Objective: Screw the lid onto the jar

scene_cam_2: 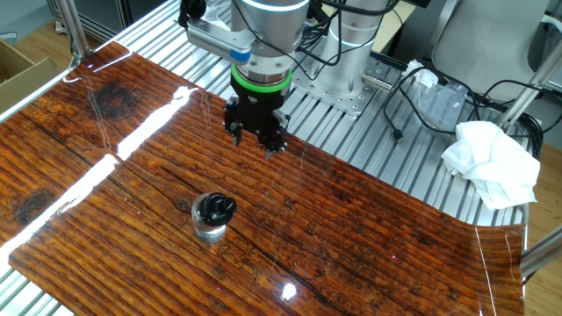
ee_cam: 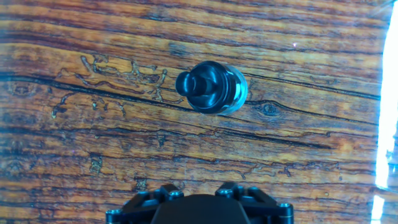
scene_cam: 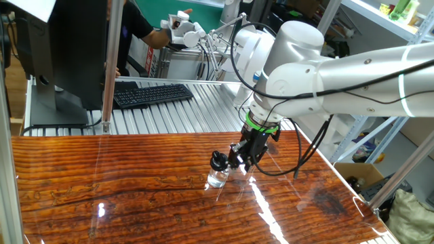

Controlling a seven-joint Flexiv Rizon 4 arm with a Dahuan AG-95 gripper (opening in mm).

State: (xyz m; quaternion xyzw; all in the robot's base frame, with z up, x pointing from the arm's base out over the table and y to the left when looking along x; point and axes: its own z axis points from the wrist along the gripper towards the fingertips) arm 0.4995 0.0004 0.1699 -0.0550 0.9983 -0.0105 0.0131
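Observation:
The small clear jar (scene_cam: pixel 217 179) (scene_cam_2: pixel 209 230) stands upright on the wooden tabletop (scene_cam_2: pixel 351 228). The dark round lid (scene_cam: pixel 218 161) (scene_cam_2: pixel 213 208) (ee_cam: pixel 208 87) sits on the jar's mouth, its knob tipped slightly to one side. My gripper (scene_cam: pixel 241 161) (scene_cam_2: pixel 256 146) hangs well above the table beside the jar, apart from it, fingers pointing down. Its fingers stand apart with nothing between them. In the hand view the black hand body (ee_cam: pixel 199 208) shows at the bottom edge, with a finger on either side of it.
A keyboard (scene_cam: pixel 152 93) and a monitor stand lie on the slatted metal bench behind the wood. A white cloth (scene_cam_2: pixel 490 162) and cables (scene_cam_2: pixel 421 88) lie near the arm's base. A cardboard box (scene_cam_2: pixel 18 57) sits off the table's far corner.

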